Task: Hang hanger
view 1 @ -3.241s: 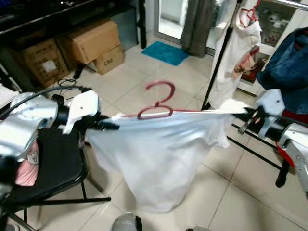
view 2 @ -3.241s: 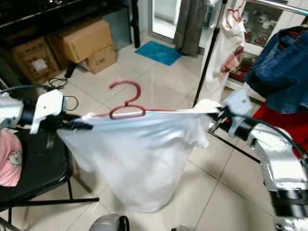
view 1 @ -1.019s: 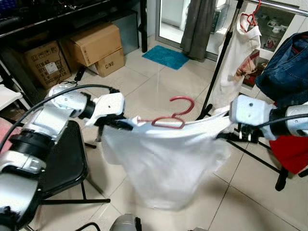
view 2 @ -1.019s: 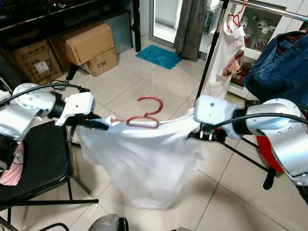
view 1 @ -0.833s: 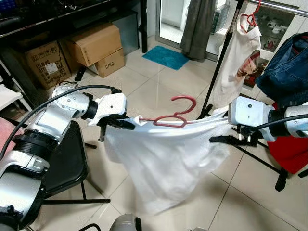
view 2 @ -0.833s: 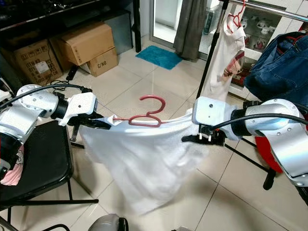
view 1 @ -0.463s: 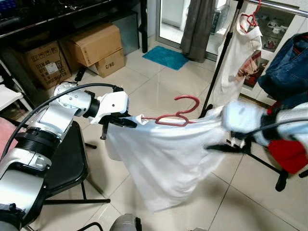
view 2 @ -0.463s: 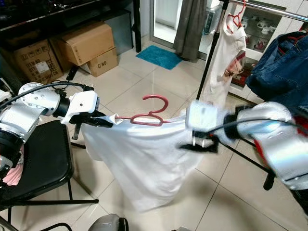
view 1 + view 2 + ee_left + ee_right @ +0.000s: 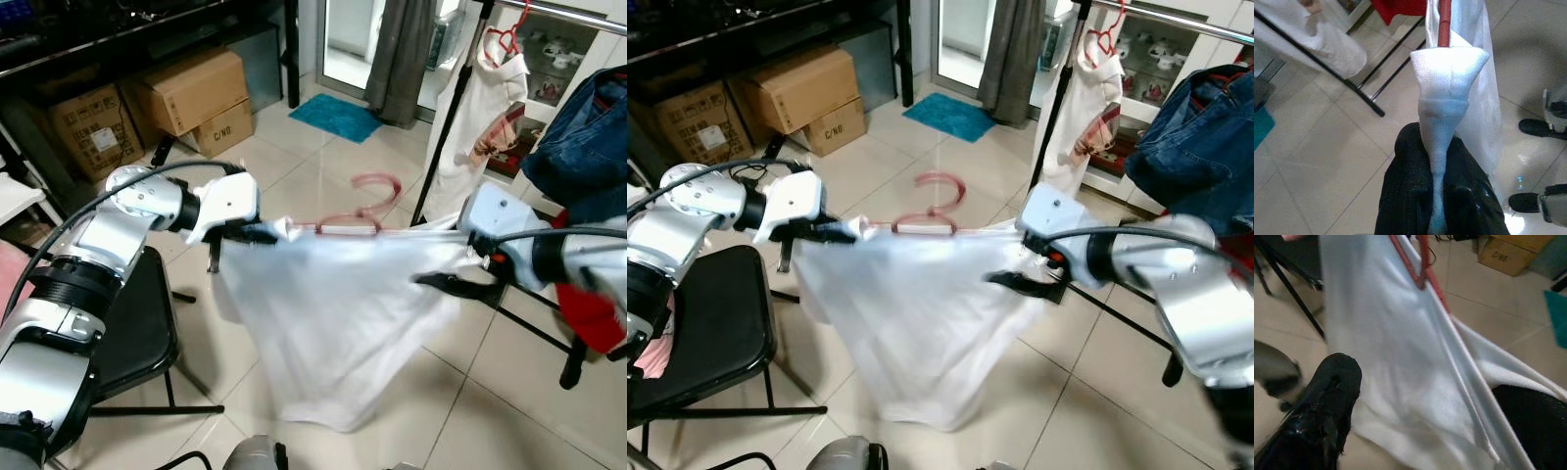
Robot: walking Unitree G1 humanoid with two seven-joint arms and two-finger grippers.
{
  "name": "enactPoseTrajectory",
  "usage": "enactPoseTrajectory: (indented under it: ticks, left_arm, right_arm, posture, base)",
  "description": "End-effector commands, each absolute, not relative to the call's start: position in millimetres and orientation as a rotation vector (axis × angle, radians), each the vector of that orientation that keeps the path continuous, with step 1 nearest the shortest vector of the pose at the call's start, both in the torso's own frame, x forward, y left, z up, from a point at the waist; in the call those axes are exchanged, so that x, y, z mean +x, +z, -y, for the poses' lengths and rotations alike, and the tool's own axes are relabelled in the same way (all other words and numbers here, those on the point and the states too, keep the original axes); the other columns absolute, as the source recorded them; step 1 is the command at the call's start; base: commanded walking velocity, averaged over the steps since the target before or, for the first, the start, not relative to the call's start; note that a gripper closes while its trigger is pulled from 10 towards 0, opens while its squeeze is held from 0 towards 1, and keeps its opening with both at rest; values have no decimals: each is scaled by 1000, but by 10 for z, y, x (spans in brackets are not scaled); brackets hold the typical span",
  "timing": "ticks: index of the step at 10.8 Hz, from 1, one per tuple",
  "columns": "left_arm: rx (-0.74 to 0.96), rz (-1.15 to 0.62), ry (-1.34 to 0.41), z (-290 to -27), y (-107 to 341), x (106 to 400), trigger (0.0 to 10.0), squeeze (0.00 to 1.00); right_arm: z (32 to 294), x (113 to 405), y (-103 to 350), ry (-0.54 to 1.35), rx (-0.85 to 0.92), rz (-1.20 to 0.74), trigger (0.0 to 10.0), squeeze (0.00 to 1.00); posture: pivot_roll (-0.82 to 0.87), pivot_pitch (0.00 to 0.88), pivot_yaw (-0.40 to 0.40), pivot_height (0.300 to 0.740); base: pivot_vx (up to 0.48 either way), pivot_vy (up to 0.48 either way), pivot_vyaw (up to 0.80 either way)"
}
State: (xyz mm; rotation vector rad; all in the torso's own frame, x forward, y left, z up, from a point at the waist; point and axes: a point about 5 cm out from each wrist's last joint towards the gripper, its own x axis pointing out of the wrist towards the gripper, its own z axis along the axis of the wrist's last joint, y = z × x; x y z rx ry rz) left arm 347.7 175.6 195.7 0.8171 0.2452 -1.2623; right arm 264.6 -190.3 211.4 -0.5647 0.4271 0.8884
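Observation:
A white shirt (image 9: 333, 313) hangs on a red hanger (image 9: 348, 227) whose hook (image 9: 375, 188) is blurred, held up over the tiled floor. My left gripper (image 9: 265, 233) is shut on the shirt's left shoulder, over the hanger's end. The left wrist view shows the cloth pinched between its fingers (image 9: 1405, 186), with the red hanger arm (image 9: 1444, 22) running out of it. My right gripper (image 9: 449, 281) is open at the shirt's right side, below the shoulder. In the right wrist view, cloth (image 9: 1415, 382) lies loose between its spread fingers (image 9: 1325, 396).
A clothes rack pole (image 9: 446, 108) stands at the right with a top bar (image 9: 578, 12). A white garment (image 9: 485, 108) on a red hanger and a denim jacket (image 9: 588, 127) hang there. A black chair (image 9: 127, 333) is at my left, cardboard boxes (image 9: 191, 88) behind.
My right gripper has let go of the shirt's right shoulder, opened, and now sits by the cloth. The left gripper keeps its hold, and the hanger has lifted slightly.

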Motion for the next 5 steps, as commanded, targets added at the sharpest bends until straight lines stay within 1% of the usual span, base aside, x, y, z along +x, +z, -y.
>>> enactPoseTrajectory:
  ticks: [1, 3, 4, 5]
  left_arm:
    - [843, -228, -1204, -1808, 2038, 3507, 0, 0]
    - [838, -232, -1204, -1796, 1974, 3499, 0, 0]
    - [835, -217, -1217, -1751, 1973, 3499, 0, 0]
    - [837, -220, -1243, -1722, 1969, 3488, 0, 0]
  right_arm:
    - [1875, 2599, 2237, 880, -523, -367, 10000, 1000]
    - [1670, 2489, 2370, 950, -365, -258, 10000, 1000]
    - [1627, 2460, 2353, 940, -349, -262, 10000, 1000]
    - [1726, 2516, 2252, 814, -565, -329, 10000, 1000]
  posture:
    - [12, 38, 31, 740]
    - [7, 40, 33, 740]
    - [4, 41, 33, 740]
    - [2, 43, 36, 740]
  base:
    - [0, 0, 0]
    - [0, 0, 0]
    - [0, 0, 0]
    - [0, 0, 0]
